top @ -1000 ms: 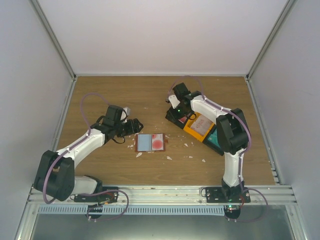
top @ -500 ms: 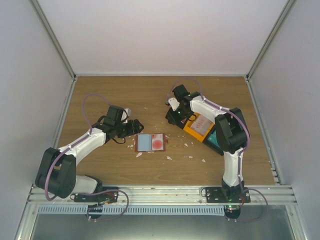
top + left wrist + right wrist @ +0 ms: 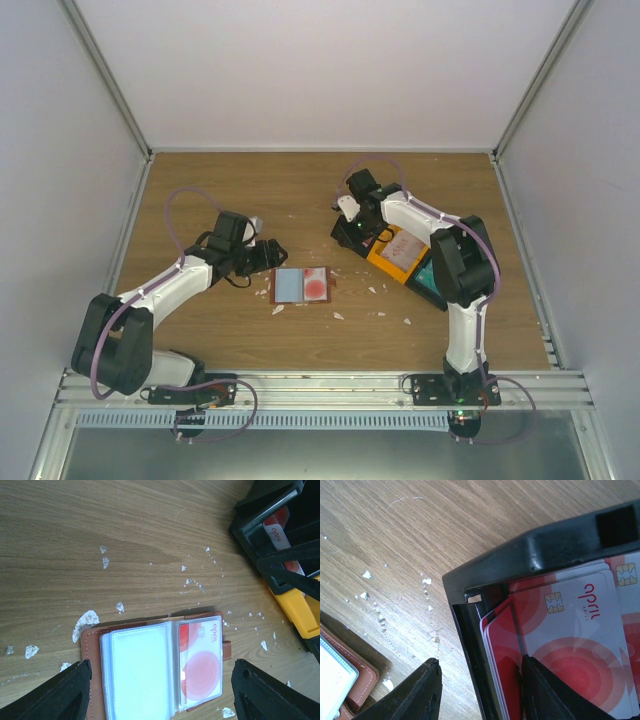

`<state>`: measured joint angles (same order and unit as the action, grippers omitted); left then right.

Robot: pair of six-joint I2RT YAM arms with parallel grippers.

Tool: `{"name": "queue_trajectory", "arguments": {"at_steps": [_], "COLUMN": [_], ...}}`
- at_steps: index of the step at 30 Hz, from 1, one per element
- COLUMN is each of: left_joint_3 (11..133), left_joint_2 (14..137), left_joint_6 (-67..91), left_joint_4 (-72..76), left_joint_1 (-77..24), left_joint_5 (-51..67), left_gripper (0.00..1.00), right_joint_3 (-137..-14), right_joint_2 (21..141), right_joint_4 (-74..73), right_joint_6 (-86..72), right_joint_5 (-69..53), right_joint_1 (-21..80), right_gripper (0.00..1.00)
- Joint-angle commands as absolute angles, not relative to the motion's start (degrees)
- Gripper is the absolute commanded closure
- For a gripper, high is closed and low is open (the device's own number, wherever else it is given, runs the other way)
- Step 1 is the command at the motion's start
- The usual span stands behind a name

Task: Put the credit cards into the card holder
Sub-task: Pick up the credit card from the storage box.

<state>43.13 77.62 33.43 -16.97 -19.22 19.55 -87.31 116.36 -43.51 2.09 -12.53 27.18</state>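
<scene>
The brown leather card holder point(image 3: 301, 286) lies open in mid-table; one red-and-white card point(image 3: 201, 664) sits in its right clear pocket, the left pocket point(image 3: 140, 675) is pale and blank. My left gripper point(image 3: 268, 256) is open just left of and above it, fingers point(image 3: 65, 695) wide either side of the holder point(image 3: 89, 645). My right gripper point(image 3: 352, 232) is open over the black bin point(image 3: 520, 555). One finger point(image 3: 547, 690) rests inside on the stack of red-and-white cards point(image 3: 570, 630); the other point(image 3: 415, 695) is outside the bin wall. Nothing is gripped.
An orange bin point(image 3: 392, 255) with a pale pinkish card and a black bin with a teal card point(image 3: 428, 278) lie to the right of the black bin point(image 3: 352, 238). White scraps point(image 3: 86, 622) litter the wood around the holder. Grey walls enclose the table.
Both arms have barely moved; the right gripper settled slightly at the black bin's edge. The card holder is unmoved.
</scene>
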Motion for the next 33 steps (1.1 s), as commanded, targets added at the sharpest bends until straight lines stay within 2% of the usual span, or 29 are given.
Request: {"name": "queue_trajectory", "arguments": {"at_steps": [1,21,26,33], "left_joint_3": [43.52,44.13,44.03,43.81], "left_joint_2": [78.05,79.69,80.11,80.33], "left_joint_6": [32.61,32.26,32.26,32.22], "left_joint_4": [-14.84,-15.58,-15.53,-15.47], "left_joint_1": [-18.75,-18.74,-18.8,-18.79], "left_joint_5": [20.18,20.43,20.53,20.59], "left_gripper": [0.22,0.23,0.23,0.24], "right_joint_3": [-86.62,-85.81,-85.61,-85.21], "right_joint_2": [114.02,112.3,113.99,114.75], "right_joint_4": [-44.39,-44.5,-43.56,-43.01], "right_joint_6": [2.02,1.58,1.73,2.85], "right_joint_5": [-12.37,-12.51,-10.48,-14.71], "right_joint_1": [26.7,25.59,25.6,25.58], "right_gripper": [0.55,0.56,0.52,0.53]}}
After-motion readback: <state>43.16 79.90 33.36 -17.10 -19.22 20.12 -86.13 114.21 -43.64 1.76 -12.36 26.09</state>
